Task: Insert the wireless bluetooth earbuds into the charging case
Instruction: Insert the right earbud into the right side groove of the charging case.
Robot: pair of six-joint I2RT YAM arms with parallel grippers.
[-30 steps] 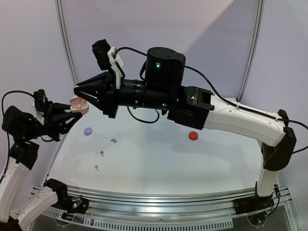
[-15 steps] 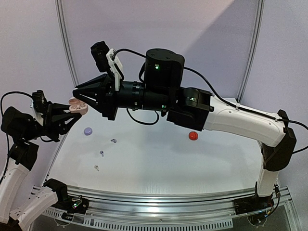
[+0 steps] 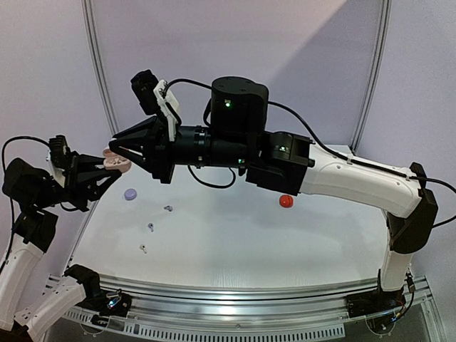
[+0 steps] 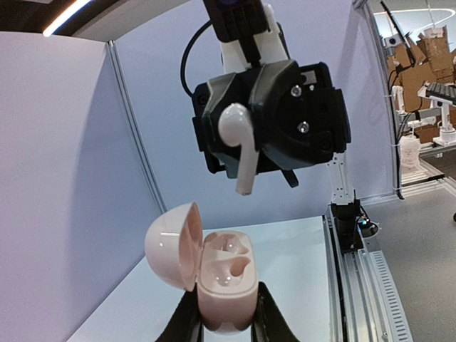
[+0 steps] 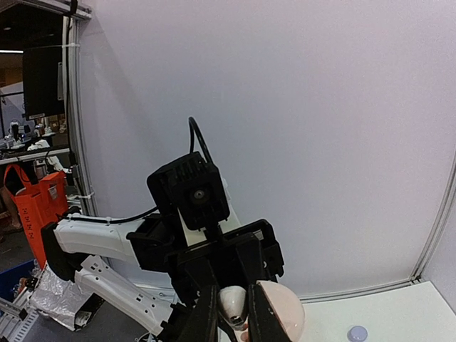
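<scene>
earbud (image 4: 239,146): white, tiny, light, probably slippery; hanging above the case (best held by the bulb, stem free)
case (image 4: 226,274): open, sockets up
right gripper (image 3: 121,146): narrow, pinching the earbud
left gripper (image 4: 226,329): narrow, clamping the case

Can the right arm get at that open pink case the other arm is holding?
Probably yes. The right gripper, pinching a white earbud, hangs just above the open pink case held up by the left gripper. Nothing shows between them.
</scene>
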